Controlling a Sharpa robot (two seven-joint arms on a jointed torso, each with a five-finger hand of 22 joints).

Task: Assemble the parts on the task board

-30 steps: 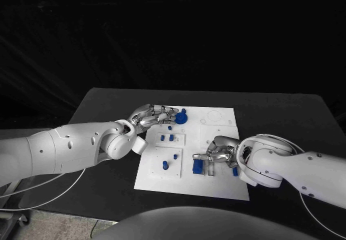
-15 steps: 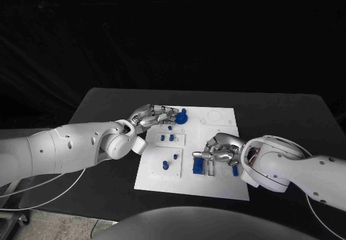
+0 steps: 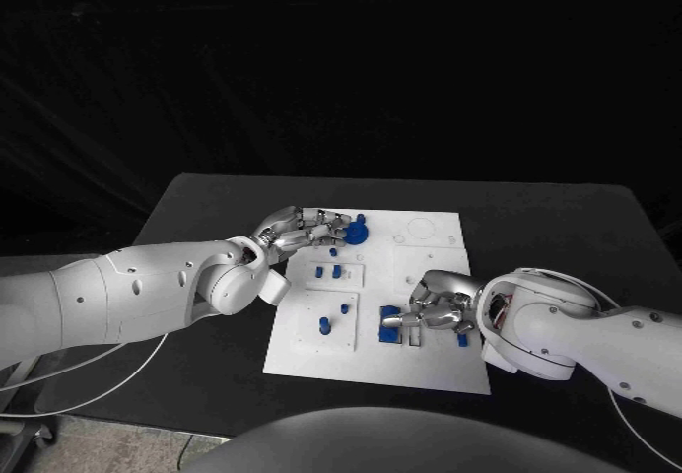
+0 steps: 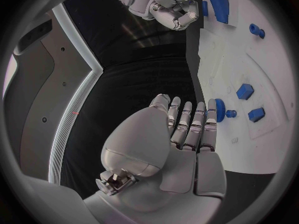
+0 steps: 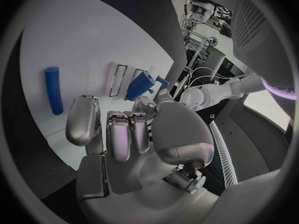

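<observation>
The white task board (image 3: 373, 350) lies mid-table with several blue parts on it. My left hand (image 3: 302, 232) is at the board's far left corner, its fingers (image 4: 187, 124) stretched out straight, one fingertip touching a blue gear (image 3: 357, 234) (image 4: 219, 110); it grips nothing. My right hand (image 3: 438, 305) (image 5: 124, 134) hovers low over the board's near right part with its fingers curled in. One fingertip reaches a blue block (image 3: 389, 325) (image 5: 139, 84) that lies on the board. A blue cylinder (image 3: 463, 338) (image 5: 54, 89) lies just beside that hand.
Two small blue pieces (image 3: 330, 271) sit in a raised white plate (image 3: 350, 279) at the board's middle left; others (image 3: 327, 322) lie nearer. One narrow slot is beside the blue block. Black table (image 3: 569, 227) surrounds the board.
My right hand has risen a little and stays over the blue block. The left hand and the gear have stayed put.
</observation>
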